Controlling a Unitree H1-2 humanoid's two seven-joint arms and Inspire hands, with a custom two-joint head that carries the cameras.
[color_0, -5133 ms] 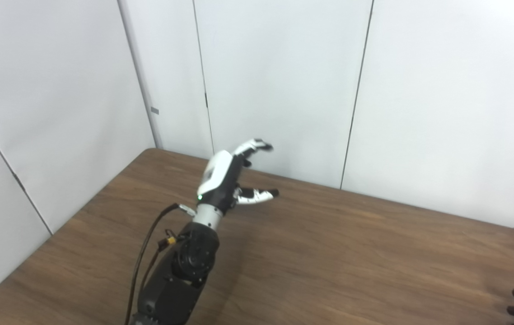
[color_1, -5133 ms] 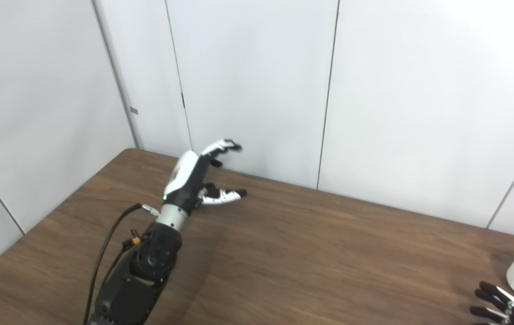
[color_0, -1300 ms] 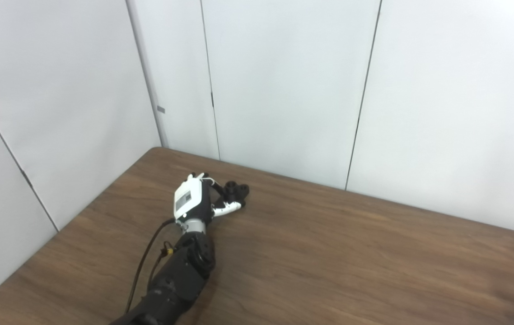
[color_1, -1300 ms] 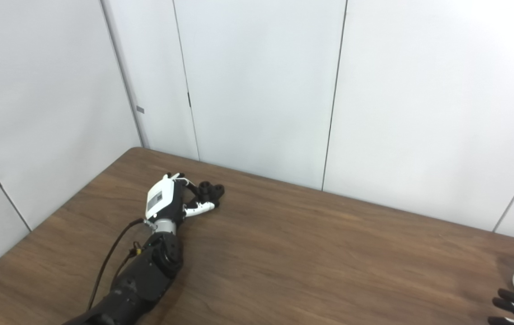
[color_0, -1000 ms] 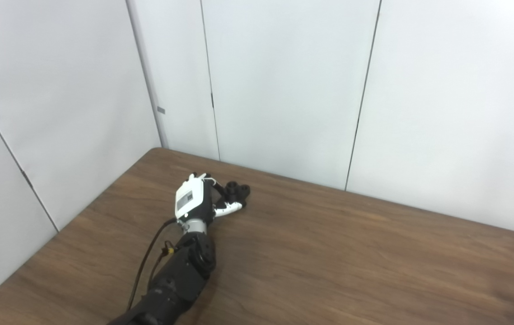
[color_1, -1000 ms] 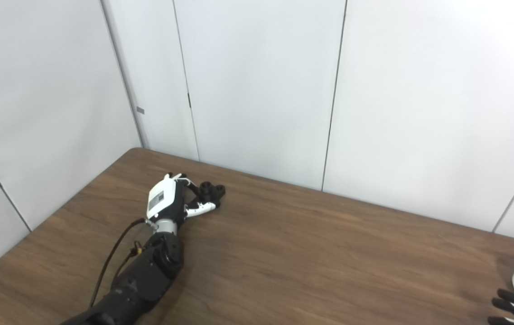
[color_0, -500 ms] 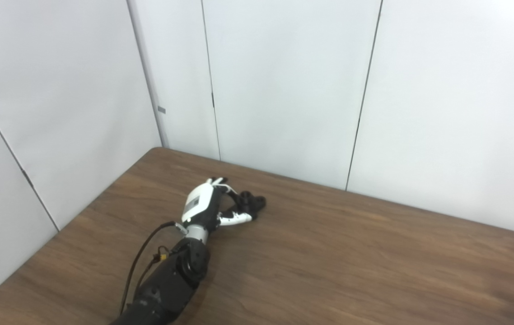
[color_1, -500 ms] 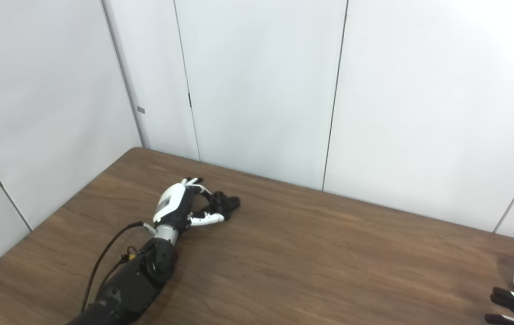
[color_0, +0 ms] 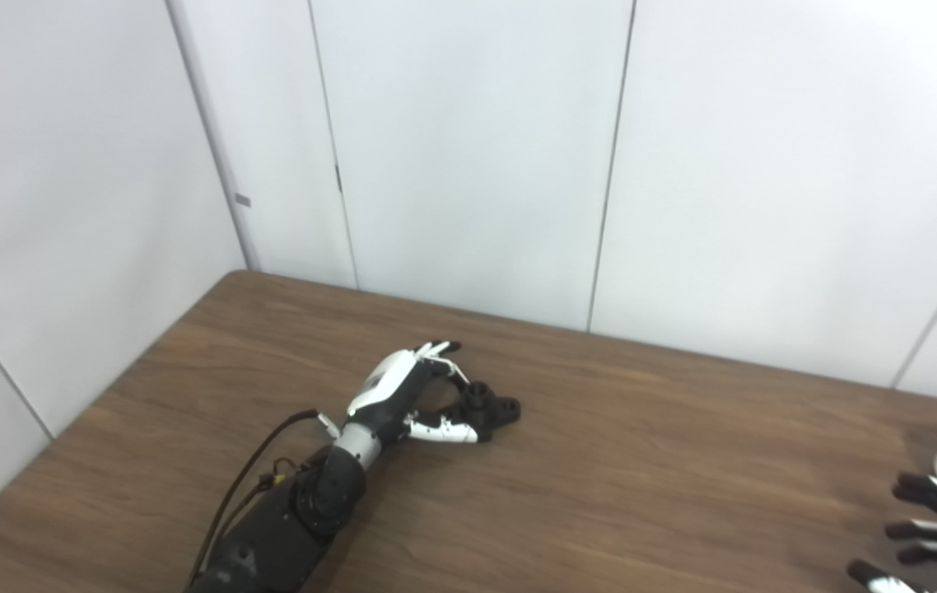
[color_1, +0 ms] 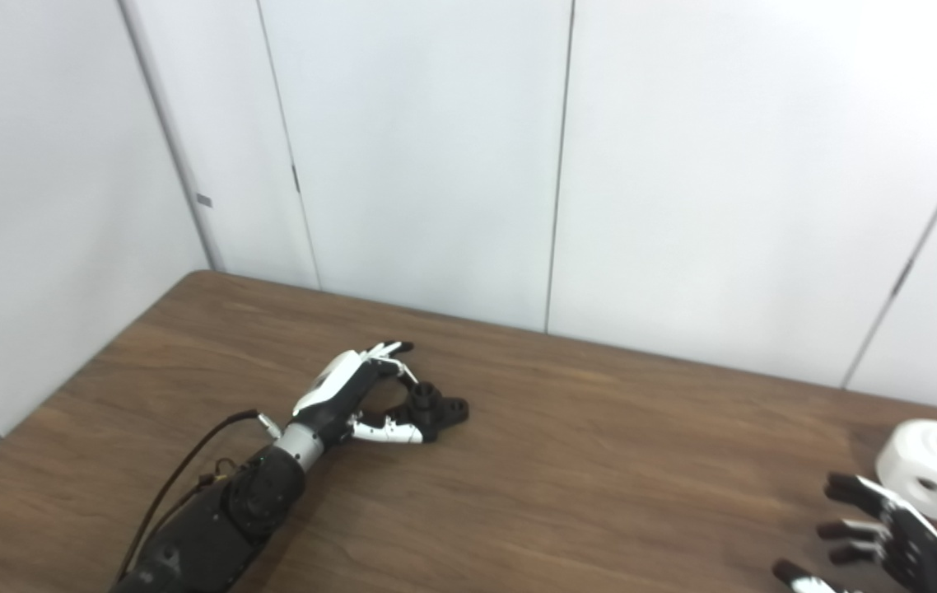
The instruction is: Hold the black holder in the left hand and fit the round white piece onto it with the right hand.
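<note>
The black holder [color_0: 491, 407] is a small dark piece with round sockets, low on the brown table [color_0: 650, 461] left of centre. My left hand [color_0: 407, 394] is curled around its left side, fingers over the top and thumb along the near side, shut on it. The round white piece [color_1: 932, 479], a chunky ring with holes, rests at the table's far right. My right hand [color_1: 888, 531] sits just in front of and left of it at the bottom right corner, fingers spread and open, not touching it.
White wall panels [color_0: 468, 156] rise right behind the table's back edge and along its left side. A black cable [color_0: 250, 473] loops beside my left forearm. Bare wood lies between the two hands.
The camera has swung right. My left hand, closed on the holder, has carried it right and nearer along the table. My right hand has come further into view beside the white piece.
</note>
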